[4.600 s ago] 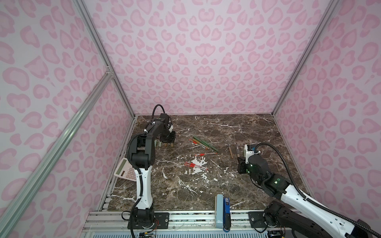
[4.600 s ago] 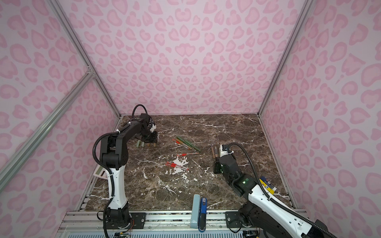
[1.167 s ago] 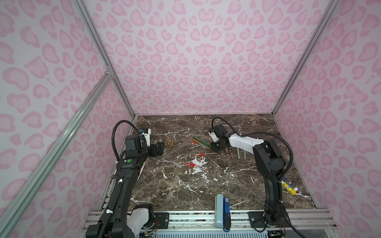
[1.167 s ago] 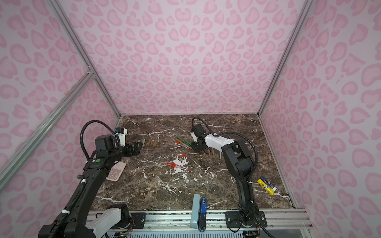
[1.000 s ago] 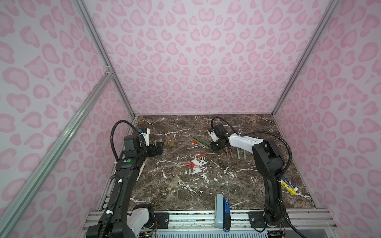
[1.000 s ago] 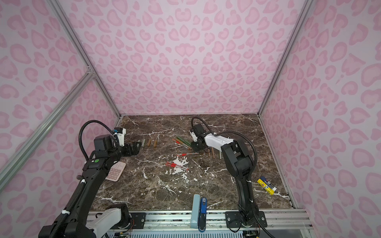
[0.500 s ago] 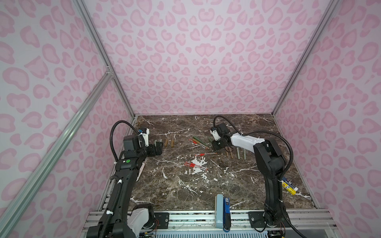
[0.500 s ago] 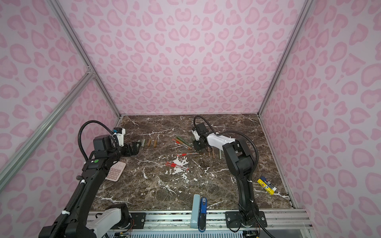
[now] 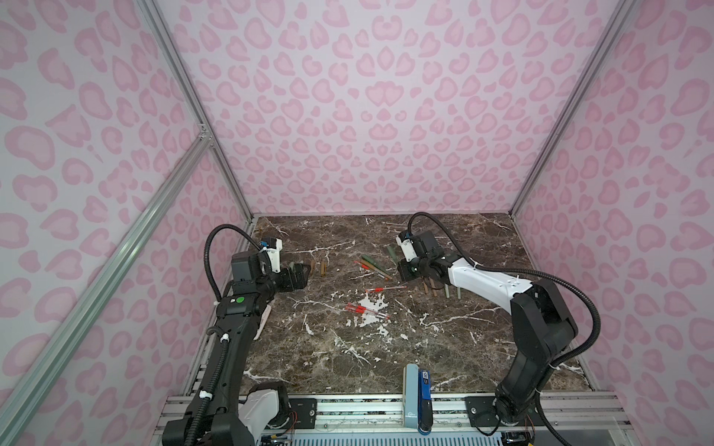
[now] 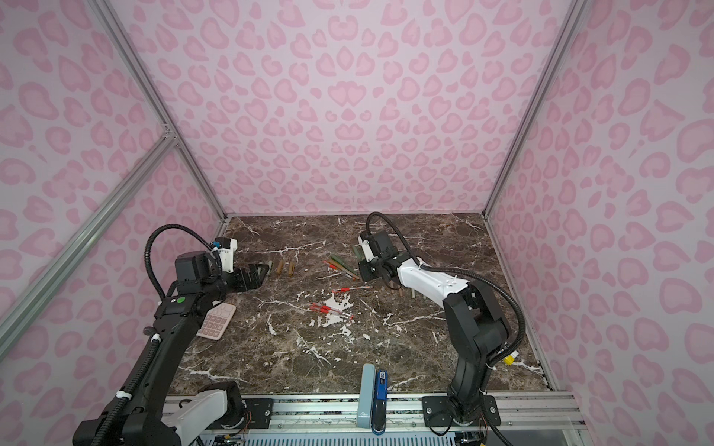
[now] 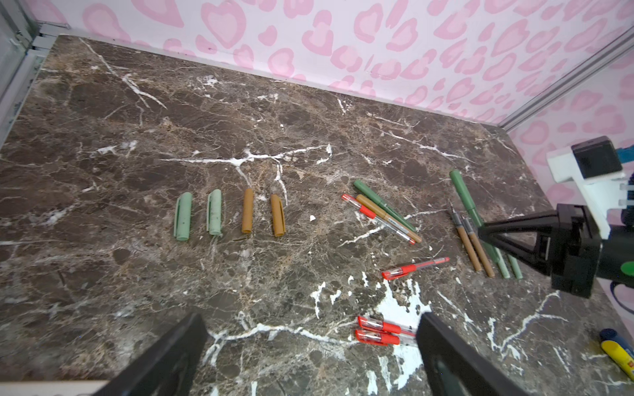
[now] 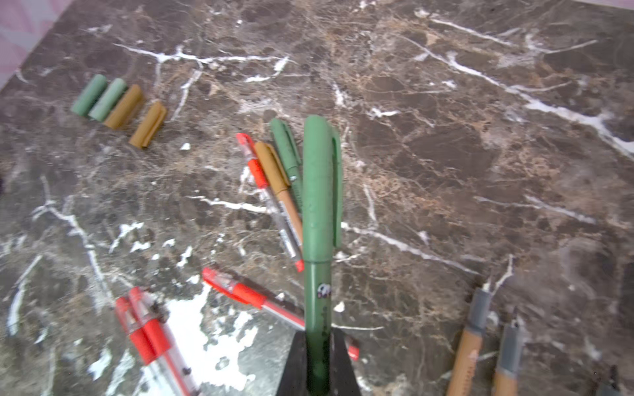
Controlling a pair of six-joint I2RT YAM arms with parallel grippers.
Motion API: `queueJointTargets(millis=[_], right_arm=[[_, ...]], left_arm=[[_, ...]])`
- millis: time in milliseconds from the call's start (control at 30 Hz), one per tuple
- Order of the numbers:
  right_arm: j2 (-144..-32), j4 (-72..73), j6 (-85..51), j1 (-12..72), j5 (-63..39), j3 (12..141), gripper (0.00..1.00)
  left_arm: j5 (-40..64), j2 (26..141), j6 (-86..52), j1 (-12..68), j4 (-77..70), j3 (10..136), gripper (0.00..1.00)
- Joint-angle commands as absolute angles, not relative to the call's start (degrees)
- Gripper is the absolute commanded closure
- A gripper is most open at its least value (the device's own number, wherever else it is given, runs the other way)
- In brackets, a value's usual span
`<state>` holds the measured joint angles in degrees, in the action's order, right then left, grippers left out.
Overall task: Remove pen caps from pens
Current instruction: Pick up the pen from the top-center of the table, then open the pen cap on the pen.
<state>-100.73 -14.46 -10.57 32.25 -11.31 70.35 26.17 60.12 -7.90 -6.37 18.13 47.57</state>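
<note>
The right pincer [image 12: 319,343] is clamped on the lower barrel of a slim dark green plastic pen [image 12: 317,295]. The pen's clipped green cap [image 12: 319,188] is on and points away from the fingers, out over the dark brown marble table [image 12: 480,137]. In a top view the held pen [image 9: 392,253] shows just past that pincer, toward the back wall.

The left pincer [image 11: 310,320] stands wide with nothing between its black fingers [image 11: 168,356], near the table's left side and well apart from the right one.

Just beyond the left pincer, four loose caps lie side by side in a row: two pale green pen caps [image 11: 183,221] and two tan-orange pen caps [image 11: 247,216]. Toward the middle lies a bunch of three capped pens [image 11: 384,216], one dark green, one tan and one clear with a red cap.

Beside the right pincer, uncapped bodies lie parallel: two tan-brown pen bodies [image 11: 475,247] and two pale green pen bodies [image 11: 507,265]. Nearer the front lie a single clear red-capped pen [image 11: 415,267] and a pair of clear red-capped pens [image 11: 377,331] lying close together.

A pink calculator [image 10: 216,320] lies beside the left arm. A yellow-and-blue box [image 11: 617,353] lies at the right front.
</note>
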Motion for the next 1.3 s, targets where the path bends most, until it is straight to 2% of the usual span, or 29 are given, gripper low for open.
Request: queueJointTargets(millis=[0, 167, 433, 833, 933, 1167, 1267], right_arm=[[-98.2, -6.3, -16.9, 34.7, -13.3, 66.9, 1.0], [-95.3, 1.2, -20.7, 41.6, -11.9, 63.7, 1.0], [-96.7, 4.4, -20.7, 51.1, -12.4, 66.4, 1.0], [-102.5, 4.5, -23.3, 56.5, -14.4, 72.9, 1.0], [-103.0, 6.4, -22.9, 57.5, -14.9, 72.9, 1.0], [-104.5, 6.3, -23.2, 58.0, -15.2, 74.5, 1.0], [-105.6, 4.5, -23.2, 57.9, -15.6, 76.1, 1.0]], left_arm=[[32.4, 60.5, -11.6, -6.4, 14.7, 47.1, 0.02], [39.8, 60.4, -15.6, -6.3, 11.1, 45.4, 0.03], [43.6, 61.2, -18.9, -6.0, 7.6, 44.3, 0.11], [45.7, 65.4, -22.1, -4.2, 6.8, 45.5, 0.29], [45.9, 66.2, -22.6, -3.6, 5.3, 45.1, 0.36], [46.0, 65.8, -23.1, -2.8, 4.4, 44.0, 0.62], [45.3, 65.9, -22.8, -2.7, 5.2, 44.3, 0.83]])
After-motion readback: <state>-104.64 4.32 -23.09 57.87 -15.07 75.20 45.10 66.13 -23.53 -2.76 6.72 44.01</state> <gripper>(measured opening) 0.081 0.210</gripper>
